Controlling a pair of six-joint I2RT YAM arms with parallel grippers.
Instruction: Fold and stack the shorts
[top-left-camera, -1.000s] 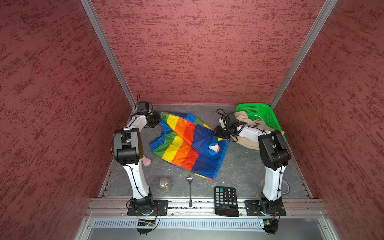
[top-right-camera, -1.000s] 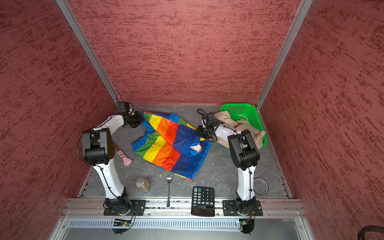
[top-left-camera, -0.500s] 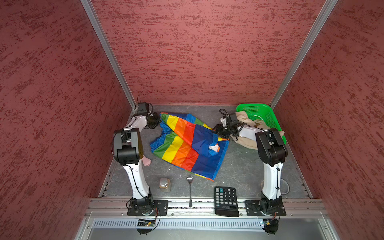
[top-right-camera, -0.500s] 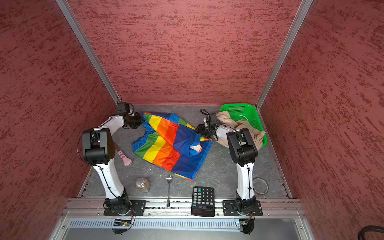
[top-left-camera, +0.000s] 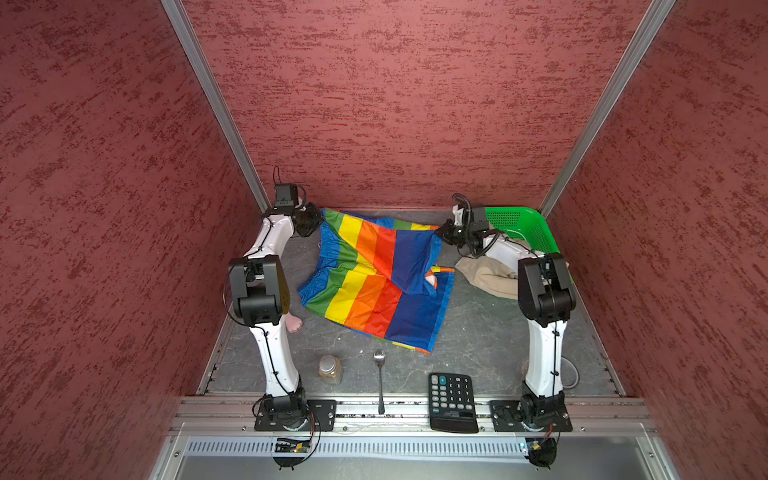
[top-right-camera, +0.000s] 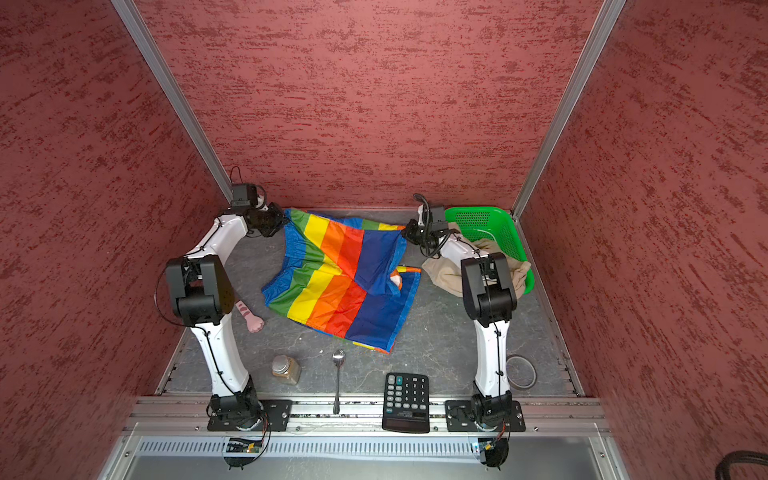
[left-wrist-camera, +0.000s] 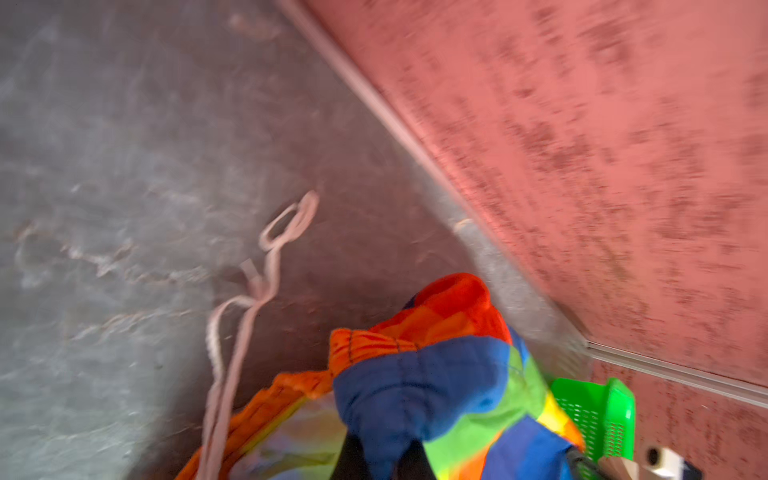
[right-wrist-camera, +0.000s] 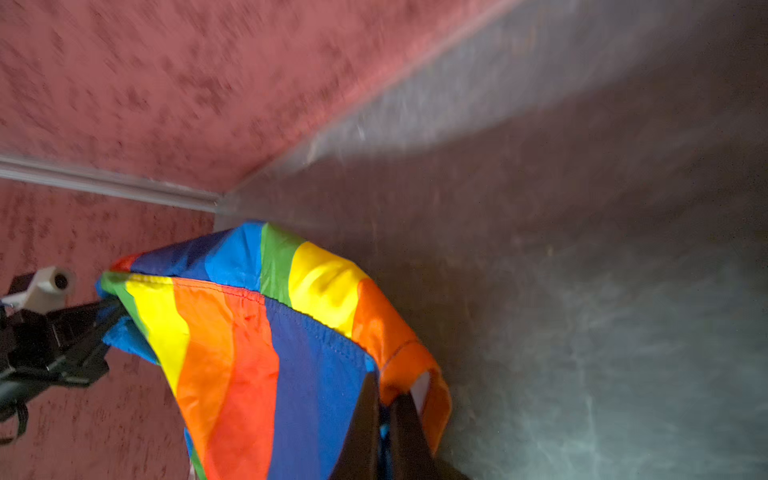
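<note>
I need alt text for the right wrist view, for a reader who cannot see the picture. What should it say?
The right tool, shut, pinches an edge of the rainbow-striped shorts, which are held up and stretched toward the left tool gripping the far corner. Behind them, blurred, are the grey table and red walls.

Both wrist views are blurred; the surface (left-wrist-camera: 104, 166) and the wall texture are smeared. My left tool (left-wrist-camera: 382, 457) is cut by the frame edge, its tips buried in the rainbow shorts (left-wrist-camera: 436, 374). My right tool (right-wrist-camera: 384, 436) is cut off and buried likewise. The drawstring (left-wrist-camera: 232, 332) runs out of frame. In both top views my right arm covers part of the beige shorts (top-left-camera: 482, 274). The pink toy (top-left-camera: 294, 323) is half behind my left arm, kind unclear. The ring (top-left-camera: 574, 374) is partly hidden in the top left view. The calculator (top-left-camera: 452, 401) keys are too small to read.
</note>
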